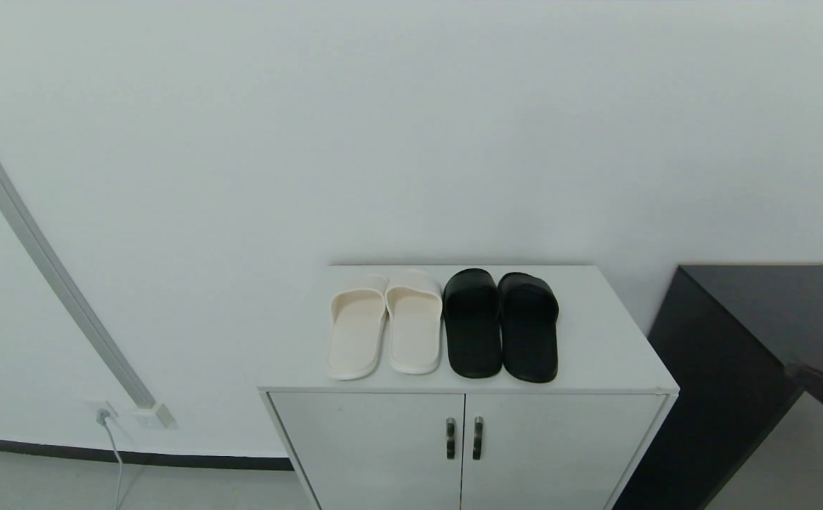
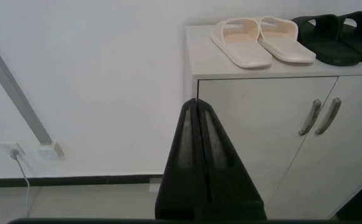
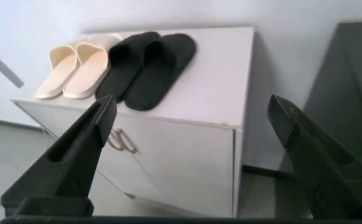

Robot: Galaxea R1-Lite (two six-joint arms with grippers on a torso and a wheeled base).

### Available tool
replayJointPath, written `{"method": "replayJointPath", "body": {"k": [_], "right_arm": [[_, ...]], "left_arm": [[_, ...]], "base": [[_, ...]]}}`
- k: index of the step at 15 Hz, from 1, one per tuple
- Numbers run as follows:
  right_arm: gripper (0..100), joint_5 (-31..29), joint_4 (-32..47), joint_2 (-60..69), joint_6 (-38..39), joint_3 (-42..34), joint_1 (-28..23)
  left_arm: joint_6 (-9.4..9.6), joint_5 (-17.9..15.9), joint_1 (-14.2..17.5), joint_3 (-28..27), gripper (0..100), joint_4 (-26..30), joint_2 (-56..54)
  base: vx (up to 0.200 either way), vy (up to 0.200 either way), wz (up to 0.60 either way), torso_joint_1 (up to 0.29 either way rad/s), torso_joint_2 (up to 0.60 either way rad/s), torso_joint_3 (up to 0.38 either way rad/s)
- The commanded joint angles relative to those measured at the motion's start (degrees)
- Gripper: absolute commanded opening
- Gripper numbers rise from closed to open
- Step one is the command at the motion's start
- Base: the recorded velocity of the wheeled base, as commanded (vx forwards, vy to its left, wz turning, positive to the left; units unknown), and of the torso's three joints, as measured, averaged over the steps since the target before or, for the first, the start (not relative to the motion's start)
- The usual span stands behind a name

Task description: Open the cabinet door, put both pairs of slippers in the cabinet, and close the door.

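White cabinet [image 1: 613, 343] top carries cream slippers [image 1: 401, 329] beside black slippers [image 1: 486, 329]

**A:** What lies behind everything?

**B:** A plain white wall [image 1: 411, 127] covers the upper frame. A grey cable duct [image 1: 43, 255] runs diagonally from the upper left edge down to the lower left. It ends at a small white box [image 1: 154, 416].

**A:** And beside that box?

**B:** Just left of it, a wall socket [image 1: 102, 413] holds a plug. Its pale cord [image 1: 114, 439] hangs down to the light floor [image 1: 29, 485]. A dark skirting strip [image 1: 206, 462] lines the foot of the wall at lower left. At the right edge, a dark table [image 1: 737, 354] stands against the wall.
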State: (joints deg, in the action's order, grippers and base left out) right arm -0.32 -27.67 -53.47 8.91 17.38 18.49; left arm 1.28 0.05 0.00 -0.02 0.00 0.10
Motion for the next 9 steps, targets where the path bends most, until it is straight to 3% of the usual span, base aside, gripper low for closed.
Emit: {"method": "replayJointPath", "body": {"k": [1, 9], "right_arm": [[100, -5.66, -5.9, -14.12, 0.41, 2.48, 8.31], [100, -22.45, -13.37, -32.4, 4.54, 13.47, 23.08]], "left_arm": [[0.04, 0.04, 0.0, 0.02, 0, 0.0, -0.01], [-0.14, 0.04, 0.0, 0.02, 0, 0.0, -0.01]], "base": [[0.0, 0.0, 0.0, 0.0, 0.0, 0.0], [0.0, 0.0, 0.0, 0.0, 0.0, 0.0]]}}
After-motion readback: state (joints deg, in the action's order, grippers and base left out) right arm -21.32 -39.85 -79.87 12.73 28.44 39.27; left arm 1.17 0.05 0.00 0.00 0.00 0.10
